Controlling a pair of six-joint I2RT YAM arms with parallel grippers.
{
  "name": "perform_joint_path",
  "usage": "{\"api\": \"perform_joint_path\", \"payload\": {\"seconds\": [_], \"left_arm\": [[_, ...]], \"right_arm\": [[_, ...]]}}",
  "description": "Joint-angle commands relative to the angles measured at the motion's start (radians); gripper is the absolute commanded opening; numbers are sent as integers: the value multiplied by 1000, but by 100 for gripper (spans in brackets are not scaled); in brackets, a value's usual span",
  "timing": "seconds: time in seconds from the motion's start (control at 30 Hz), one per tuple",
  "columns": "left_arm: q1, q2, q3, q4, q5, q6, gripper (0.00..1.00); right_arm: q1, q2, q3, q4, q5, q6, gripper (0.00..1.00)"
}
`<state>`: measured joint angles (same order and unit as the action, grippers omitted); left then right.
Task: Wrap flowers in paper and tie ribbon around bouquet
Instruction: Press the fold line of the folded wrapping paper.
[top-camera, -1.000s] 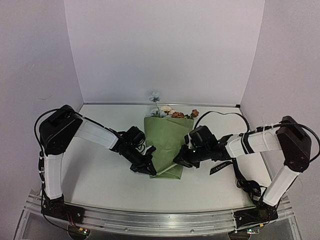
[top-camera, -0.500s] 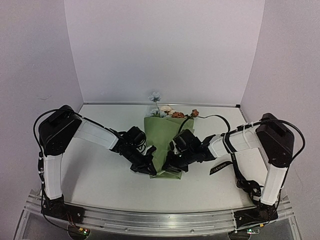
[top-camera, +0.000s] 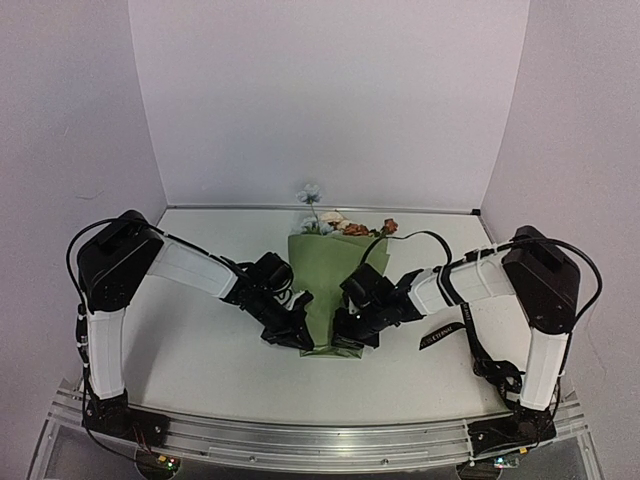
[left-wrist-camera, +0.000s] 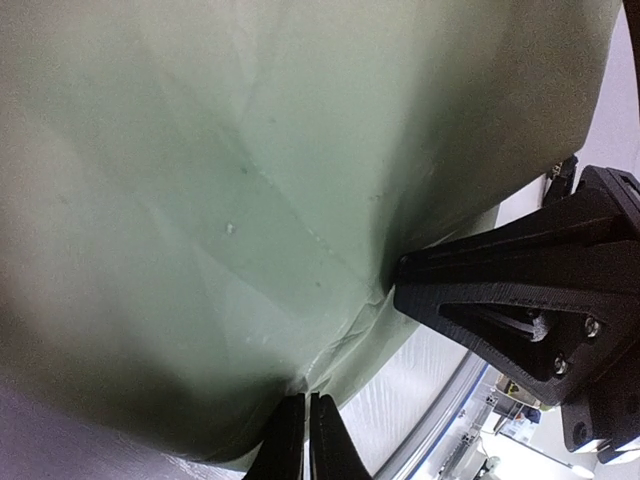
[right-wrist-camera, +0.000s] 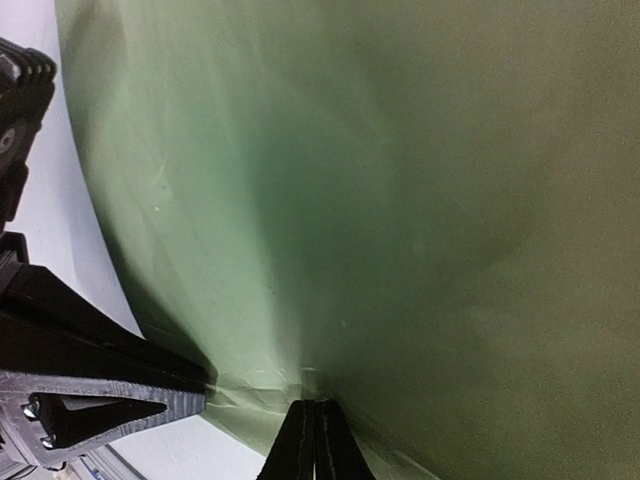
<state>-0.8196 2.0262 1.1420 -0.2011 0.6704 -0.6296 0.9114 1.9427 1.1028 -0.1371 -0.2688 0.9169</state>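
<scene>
Right claw (top-camera: 340, 342) slid left; it and left claw (top-camera: 304, 343) pinch paper (top-camera: 325, 275) at near edge.

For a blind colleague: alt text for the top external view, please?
The left gripper and right gripper both pinch the narrow near end of an olive-green paper cone lying on a white table. Pastel flowers poke out its far end; a black ribbon lies by the right arm.
</scene>
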Motion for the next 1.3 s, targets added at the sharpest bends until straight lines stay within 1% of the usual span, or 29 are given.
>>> {"api": "perform_joint_path", "payload": {"seconds": [0.0,0.13,0.33,0.5,0.6,0.7,0.9,1.03,1.27], "left_arm": [[5,-5,22,-51,-47,-13,7],[29,-3,23,-30,-33,-30,7],[53,19,19,-2,-6,-44,7],[51,32,11,0,5,-41,6],[50,31,6,-6,6,-40,5],[44,25,1,-6,5,-39,5],[43,17,-19,-2,6,-38,5],[43,3,-25,-3,7,-30,5],[42,-4,-25,2,17,-31,5]], "right_arm": [[-1,22,35,-237,92,-10,4],[0,38,72,-299,98,-10,4],[3,38,94,-325,84,-15,4],[12,-41,110,-334,75,-57,8],[27,-95,134,-337,63,-106,11],[48,-114,171,-344,68,-165,14],[57,-72,212,-349,76,-218,17],[57,-21,227,-349,75,-259,18],[59,62,242,-318,149,-301,17]]}}
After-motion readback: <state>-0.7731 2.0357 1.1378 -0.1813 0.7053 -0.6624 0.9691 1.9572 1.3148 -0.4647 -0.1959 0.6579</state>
